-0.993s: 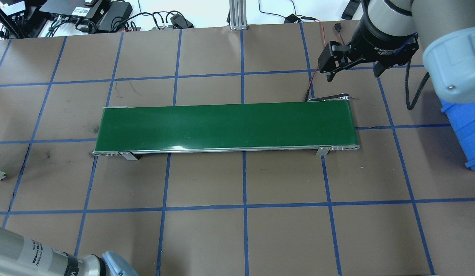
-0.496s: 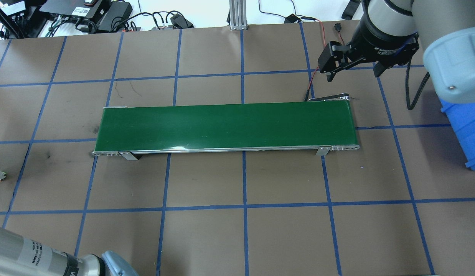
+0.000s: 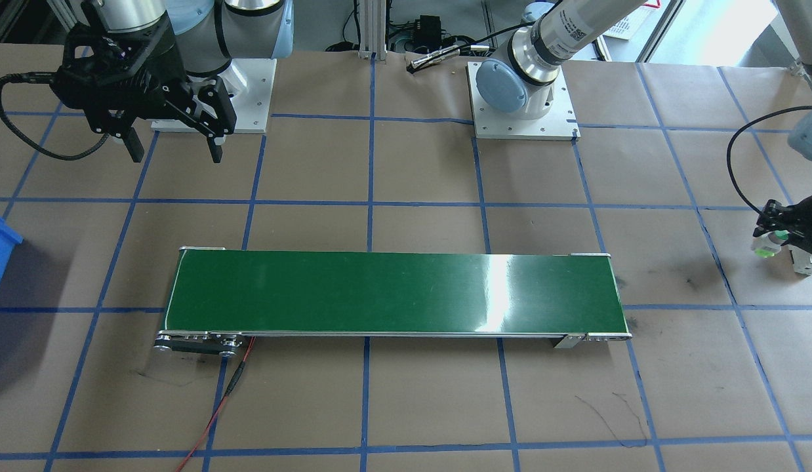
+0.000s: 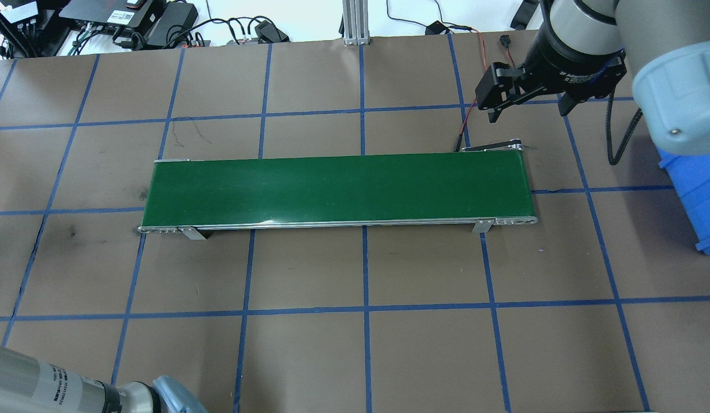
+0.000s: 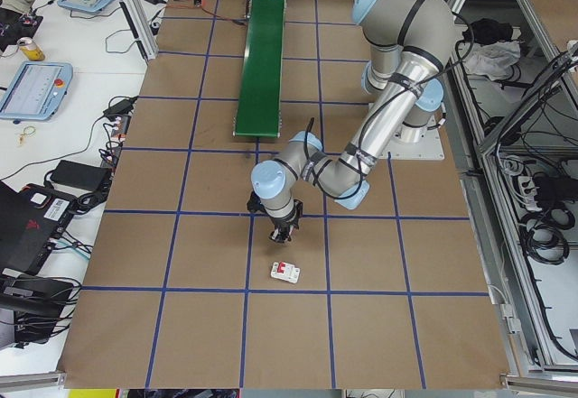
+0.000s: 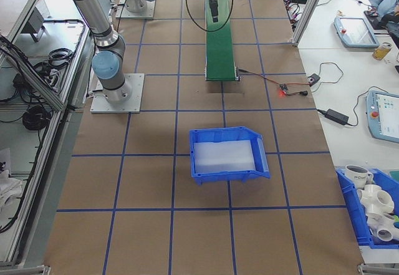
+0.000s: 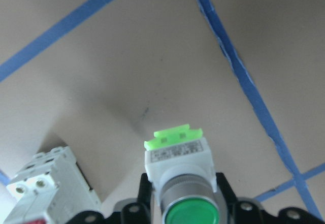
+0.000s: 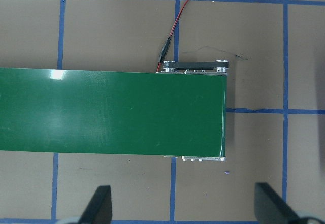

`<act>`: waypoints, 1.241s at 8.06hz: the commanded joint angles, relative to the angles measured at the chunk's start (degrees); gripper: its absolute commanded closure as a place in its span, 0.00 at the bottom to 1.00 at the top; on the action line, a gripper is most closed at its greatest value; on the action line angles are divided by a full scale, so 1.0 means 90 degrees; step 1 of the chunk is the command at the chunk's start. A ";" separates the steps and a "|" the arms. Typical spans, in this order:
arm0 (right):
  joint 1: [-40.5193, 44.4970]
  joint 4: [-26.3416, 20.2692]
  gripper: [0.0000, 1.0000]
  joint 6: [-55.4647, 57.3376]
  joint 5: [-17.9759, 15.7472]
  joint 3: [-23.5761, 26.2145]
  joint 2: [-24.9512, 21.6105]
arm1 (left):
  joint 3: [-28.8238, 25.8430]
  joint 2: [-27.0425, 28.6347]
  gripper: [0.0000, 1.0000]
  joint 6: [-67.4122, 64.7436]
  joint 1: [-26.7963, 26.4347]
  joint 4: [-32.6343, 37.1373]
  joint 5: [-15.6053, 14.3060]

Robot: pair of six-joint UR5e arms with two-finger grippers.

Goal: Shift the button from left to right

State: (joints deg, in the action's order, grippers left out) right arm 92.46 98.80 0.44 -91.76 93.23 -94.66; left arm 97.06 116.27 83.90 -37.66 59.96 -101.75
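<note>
My left hand [image 7: 185, 203] is clenched on the button [image 7: 179, 181] at the desk's [image 4: 389, 355] far left, near a white breaker [image 7: 48, 186]. My right hand [image 3: 173, 147] hangs released beyond the belt [image 4: 338, 189].

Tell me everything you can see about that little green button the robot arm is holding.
The button is a small push-button switch: a round glossy green cap in a silvery metal ring, a white plastic-looking body with a printed label, and a light green base. The left gripper clamps it from both sides, black fingers against the body. It is held above the brown paper-covered table, beside a white breaker lying there, at the table's far left end.
</note>
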 commanded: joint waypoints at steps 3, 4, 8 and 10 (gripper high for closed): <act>0.0000 -0.0001 0.00 0.0000 0.0000 0.0003 0.0000 | -0.0023 -0.2291 1.00 -0.2154 -0.1357 0.1521 0.0582; 0.0000 -0.0010 0.00 0.0000 0.0000 0.0003 0.0000 | 0.0016 -0.2487 1.00 -0.3091 -0.1981 0.1793 0.0834; 0.0000 -0.0020 0.00 0.0000 0.0000 0.0003 0.0000 | 0.0133 -0.2324 1.00 -0.6035 -0.3800 0.1932 0.1588; 0.0000 -0.0020 0.00 0.0000 -0.0020 0.0003 0.0000 | 0.0387 -0.2110 1.00 -0.6052 -0.3980 0.1815 0.1579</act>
State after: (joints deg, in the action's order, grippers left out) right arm 92.46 98.64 0.44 -91.84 93.25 -94.66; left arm 98.88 95.45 31.07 -71.30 77.06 -87.69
